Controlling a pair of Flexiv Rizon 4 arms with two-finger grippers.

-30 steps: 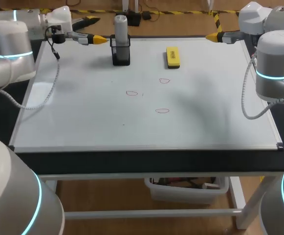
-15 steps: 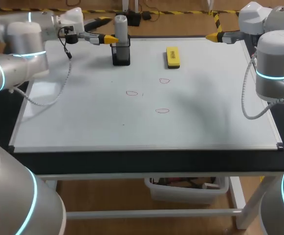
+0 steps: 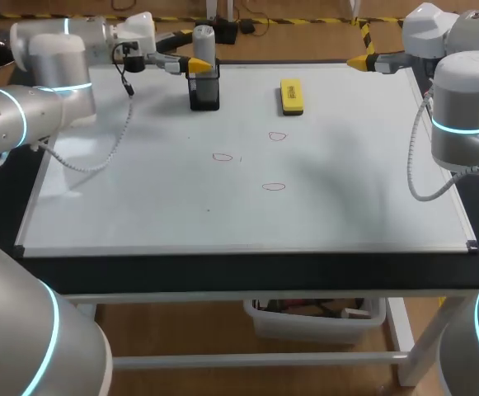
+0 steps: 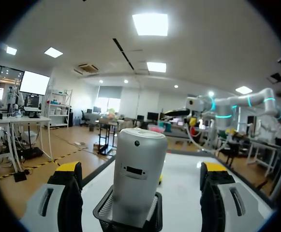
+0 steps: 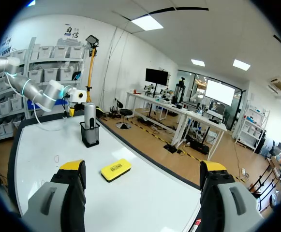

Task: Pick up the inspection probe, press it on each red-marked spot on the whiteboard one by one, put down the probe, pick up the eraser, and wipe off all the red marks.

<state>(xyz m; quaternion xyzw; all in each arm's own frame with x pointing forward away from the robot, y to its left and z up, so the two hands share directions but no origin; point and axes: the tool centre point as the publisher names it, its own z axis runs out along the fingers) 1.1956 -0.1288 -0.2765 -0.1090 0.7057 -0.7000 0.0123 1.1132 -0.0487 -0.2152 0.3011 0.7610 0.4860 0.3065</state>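
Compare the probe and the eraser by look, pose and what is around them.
The probe is a grey cylinder; the eraser is a flat yellow block. The probe stands upright in a black mesh holder; the eraser lies flat on the whiteboard. The left gripper, fingers open, flanks the probe; no gripper is beside the eraser. Neither is held.

One whiteboard (image 3: 140, 198) bears three red marks (image 3: 223, 157) (image 3: 278, 136) (image 3: 274, 186). On it are one inspection probe (image 3: 204, 45), one black mesh holder (image 3: 204, 92) and one yellow eraser (image 3: 291, 96). Two robot arms (image 3: 49, 82) (image 3: 466, 99) show, each with two yellow-tipped fingers (image 3: 198, 64).
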